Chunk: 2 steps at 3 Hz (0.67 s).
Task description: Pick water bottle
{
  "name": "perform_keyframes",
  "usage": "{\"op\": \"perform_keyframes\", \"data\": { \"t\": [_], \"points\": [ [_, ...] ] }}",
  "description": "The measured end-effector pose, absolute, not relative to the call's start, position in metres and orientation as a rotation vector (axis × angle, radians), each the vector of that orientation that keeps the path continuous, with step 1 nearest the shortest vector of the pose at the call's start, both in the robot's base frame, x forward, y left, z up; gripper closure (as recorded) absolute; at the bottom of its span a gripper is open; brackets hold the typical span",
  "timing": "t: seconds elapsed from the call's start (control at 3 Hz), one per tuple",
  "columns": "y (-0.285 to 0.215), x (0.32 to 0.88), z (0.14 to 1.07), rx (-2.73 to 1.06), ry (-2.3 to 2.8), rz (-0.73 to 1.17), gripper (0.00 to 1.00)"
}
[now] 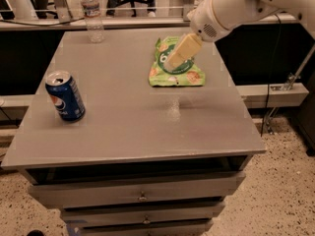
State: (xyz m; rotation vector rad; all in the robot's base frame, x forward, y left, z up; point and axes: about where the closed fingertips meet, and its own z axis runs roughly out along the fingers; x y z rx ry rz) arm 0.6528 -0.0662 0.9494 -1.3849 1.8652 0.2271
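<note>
The water bottle, clear with a white cap and a pale label band, stands upright at the far left corner of the grey table. My gripper hangs from the white arm coming in from the upper right, over the green snack bag, well to the right of the bottle and a good way from it. It holds nothing.
A blue Pepsi can stands near the table's left edge. The green snack bag lies at the back right. Drawers run below the table's front edge. A ledge with cables and chairs lies behind the table.
</note>
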Motion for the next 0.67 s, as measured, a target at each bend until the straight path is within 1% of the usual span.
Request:
{"op": "perform_keyframes", "data": {
  "t": [0.33,0.67],
  "points": [
    [-0.0164,0.7007,0.9660,-1.238,1.751,0.334,0.00],
    [-0.0163,0.7007,0.9659,-1.238,1.751,0.334,0.00]
  ]
}}
